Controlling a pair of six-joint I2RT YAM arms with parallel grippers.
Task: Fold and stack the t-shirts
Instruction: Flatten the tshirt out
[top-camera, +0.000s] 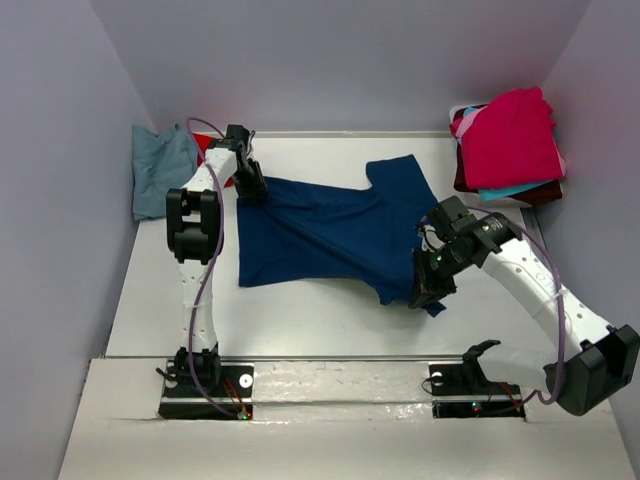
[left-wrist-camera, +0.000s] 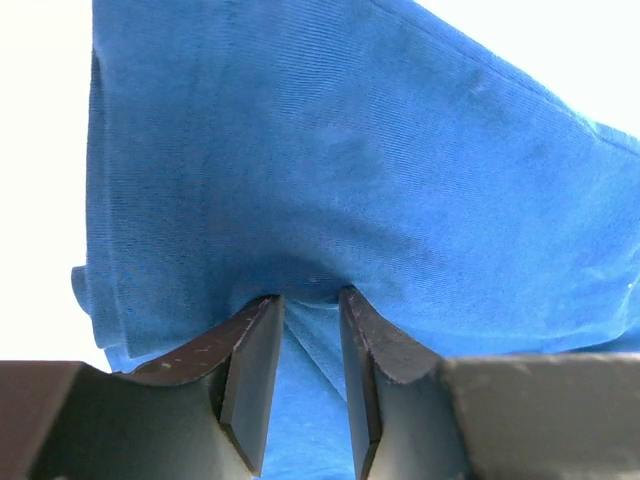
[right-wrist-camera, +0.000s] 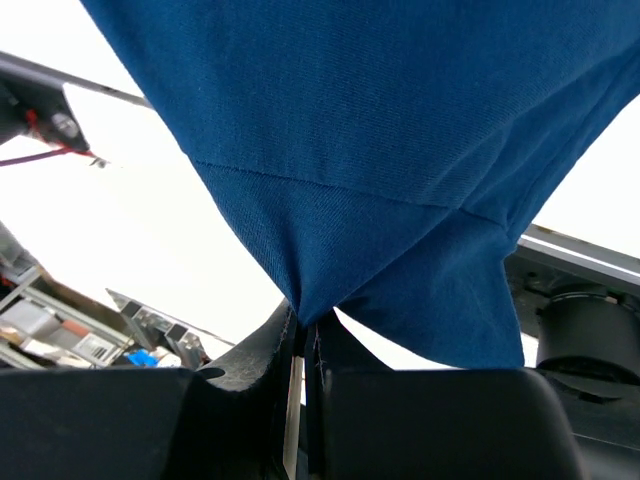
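Note:
A navy t-shirt (top-camera: 320, 230) lies spread across the middle of the table, with no print showing. My left gripper (top-camera: 252, 190) is at its far left corner. In the left wrist view the jaws (left-wrist-camera: 310, 300) stand narrowly apart with a ridge of the blue cloth (left-wrist-camera: 350, 150) between them. My right gripper (top-camera: 428, 292) is at the shirt's near right corner. In the right wrist view it (right-wrist-camera: 305, 320) is shut on a gathered point of the cloth (right-wrist-camera: 380, 120) and lifts it off the table.
A dusty blue-grey tee (top-camera: 160, 170) lies crumpled at the far left by the wall, with a bit of red cloth (top-camera: 215, 160) behind the left arm. At the far right a pile has a magenta tee (top-camera: 510, 135) over turquoise (top-camera: 505, 190) and maroon (top-camera: 540, 195) ones.

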